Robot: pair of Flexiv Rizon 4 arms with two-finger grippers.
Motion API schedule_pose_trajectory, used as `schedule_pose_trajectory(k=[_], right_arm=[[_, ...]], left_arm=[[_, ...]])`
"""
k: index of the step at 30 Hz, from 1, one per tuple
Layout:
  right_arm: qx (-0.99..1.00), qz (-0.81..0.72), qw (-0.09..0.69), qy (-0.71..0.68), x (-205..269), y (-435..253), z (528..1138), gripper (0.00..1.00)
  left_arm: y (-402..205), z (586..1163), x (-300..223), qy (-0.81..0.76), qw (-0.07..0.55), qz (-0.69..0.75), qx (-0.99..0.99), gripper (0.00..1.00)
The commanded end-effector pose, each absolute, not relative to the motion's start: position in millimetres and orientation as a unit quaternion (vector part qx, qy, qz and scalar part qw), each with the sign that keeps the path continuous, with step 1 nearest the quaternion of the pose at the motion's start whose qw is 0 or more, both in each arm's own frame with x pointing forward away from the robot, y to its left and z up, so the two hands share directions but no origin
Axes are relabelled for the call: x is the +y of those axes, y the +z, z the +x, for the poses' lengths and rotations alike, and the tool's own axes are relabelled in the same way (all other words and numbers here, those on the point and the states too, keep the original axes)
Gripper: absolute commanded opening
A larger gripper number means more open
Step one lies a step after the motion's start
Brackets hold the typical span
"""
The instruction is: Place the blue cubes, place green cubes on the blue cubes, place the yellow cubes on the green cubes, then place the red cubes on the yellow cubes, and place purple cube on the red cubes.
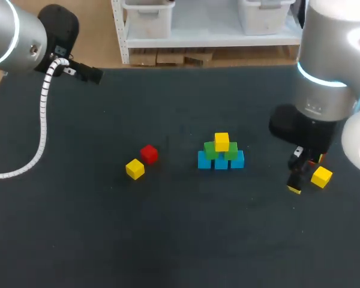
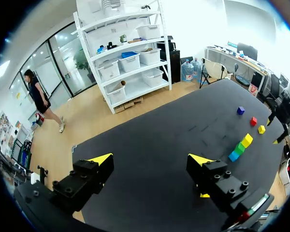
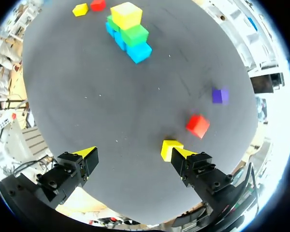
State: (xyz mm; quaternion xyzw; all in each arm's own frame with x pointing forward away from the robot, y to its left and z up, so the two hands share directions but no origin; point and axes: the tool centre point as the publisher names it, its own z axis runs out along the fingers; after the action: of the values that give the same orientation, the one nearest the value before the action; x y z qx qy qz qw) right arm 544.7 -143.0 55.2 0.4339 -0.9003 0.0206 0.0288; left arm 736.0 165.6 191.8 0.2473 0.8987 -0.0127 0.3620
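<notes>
A pyramid stands mid-table: three blue cubes (image 1: 221, 162), two green cubes (image 1: 212, 150) on them and one yellow cube (image 1: 221, 141) on top. To its left lie a loose red cube (image 1: 149, 153) and a yellow cube (image 1: 135, 169). My right gripper (image 3: 135, 153) hangs open over the table's right side, beside another yellow cube (image 3: 170, 147). A red cube (image 3: 198, 125) and a purple cube (image 3: 220, 95) lie just beyond that. My left gripper (image 2: 152, 159) is open and empty, high over the far left of the table, well away from the pyramid (image 2: 240, 147).
In the head view the right arm (image 1: 324, 78) covers the purple cube and most of the red cube on the right. The dark table (image 1: 180, 240) runs bare along its front. A white cable (image 1: 42, 120) hangs from the left arm.
</notes>
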Motion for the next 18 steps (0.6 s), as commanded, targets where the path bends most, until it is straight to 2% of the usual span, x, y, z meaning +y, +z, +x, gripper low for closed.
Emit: schedule_pose_trajectory(k=[1, 8, 18], right_arm=[[-0.911, 0.412, 0.004, 0.000, -166, 42, 538, 1.00], [-0.920, 0.392, -0.007, -0.025, -189, 21, 541, 1.00], [-0.909, 0.416, -0.013, -0.009, -192, 17, 561, 1.00]], left_arm=[[192, 737, 166, -0.014, 0.362, 0.248, 0.899, 1.00], [192, 737, 166, -0.014, 0.362, 0.248, 0.899, 1.00], [192, 737, 166, -0.014, 0.362, 0.248, 0.899, 1.00]])
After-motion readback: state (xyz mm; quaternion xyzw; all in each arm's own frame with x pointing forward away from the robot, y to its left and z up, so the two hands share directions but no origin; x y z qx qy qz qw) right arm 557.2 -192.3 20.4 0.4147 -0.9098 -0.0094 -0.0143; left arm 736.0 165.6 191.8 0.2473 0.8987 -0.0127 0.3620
